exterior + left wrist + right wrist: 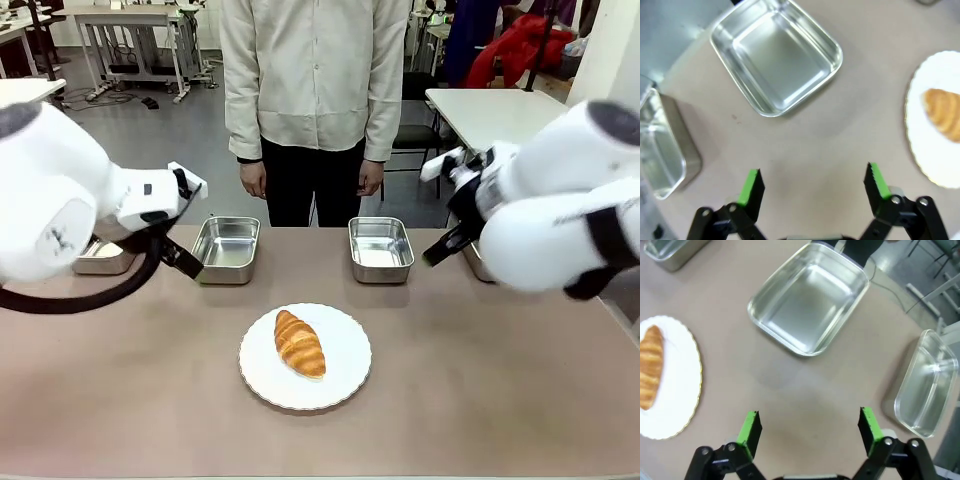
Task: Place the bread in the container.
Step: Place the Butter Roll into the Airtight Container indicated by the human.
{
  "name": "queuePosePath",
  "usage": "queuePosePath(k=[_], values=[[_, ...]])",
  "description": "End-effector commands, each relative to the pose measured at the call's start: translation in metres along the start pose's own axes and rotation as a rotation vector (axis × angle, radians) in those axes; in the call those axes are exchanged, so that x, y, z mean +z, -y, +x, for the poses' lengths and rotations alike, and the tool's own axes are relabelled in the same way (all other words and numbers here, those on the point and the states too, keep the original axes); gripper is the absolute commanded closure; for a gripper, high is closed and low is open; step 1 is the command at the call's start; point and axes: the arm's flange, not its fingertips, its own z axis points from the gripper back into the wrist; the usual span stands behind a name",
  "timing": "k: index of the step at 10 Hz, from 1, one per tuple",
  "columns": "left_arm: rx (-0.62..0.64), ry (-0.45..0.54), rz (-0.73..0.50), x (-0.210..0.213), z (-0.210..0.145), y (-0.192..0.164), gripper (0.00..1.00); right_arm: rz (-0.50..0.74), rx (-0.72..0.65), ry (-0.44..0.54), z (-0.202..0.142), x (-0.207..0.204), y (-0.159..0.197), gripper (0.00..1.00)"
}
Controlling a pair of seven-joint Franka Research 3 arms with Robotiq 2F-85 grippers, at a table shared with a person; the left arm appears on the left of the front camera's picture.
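Note:
The bread (300,343), a golden-brown croissant, lies on a round white plate (345,372) at the middle front of the table. Several steel containers line the far side, two of them in the middle (226,249) (380,249). In the left wrist view my left gripper (812,184) hangs open over bare table, with one container (777,55) ahead and the bread (944,112) off to the right. In the right wrist view my right gripper (810,427) is open and holds nothing; a container (810,297) is ahead and the bread (650,367) is at the left edge.
A person (315,90) stands at the far edge with hands down. My left arm (60,210) half hides an outer pan (100,258), and another pan (478,262) sits behind my right arm (560,200). Bare tabletop surrounds the plate.

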Motion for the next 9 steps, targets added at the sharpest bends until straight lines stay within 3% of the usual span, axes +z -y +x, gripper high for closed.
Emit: queuePosePath(k=[1,3,4,5,7,8,9], values=[[-0.043,-0.046,-0.089,0.040,0.014,-0.044,0.00,0.044,-0.002,0.013,0.014,0.040,0.054,0.00],[-0.118,-0.057,-0.215,0.065,0.024,-0.087,0.00,0.132,0.022,0.049,0.009,0.062,0.102,0.00],[-0.231,-0.065,-0.332,0.073,0.021,-0.118,0.00,0.165,0.033,0.068,0.000,0.066,0.126,0.00],[-0.280,-0.037,-0.399,0.074,0.013,-0.150,0.00,0.215,0.046,0.090,-0.011,0.065,0.144,0.00],[-0.259,0.063,-0.442,0.083,-0.010,-0.199,0.00,0.272,0.049,0.163,-0.030,0.062,0.164,0.00],[-0.237,0.085,-0.358,0.086,-0.021,-0.203,0.00,0.259,0.010,0.178,-0.033,0.053,0.159,0.00],[-0.271,0.051,-0.404,0.092,-0.011,-0.178,0.00,0.205,0.031,0.115,-0.030,0.072,0.154,0.00]])
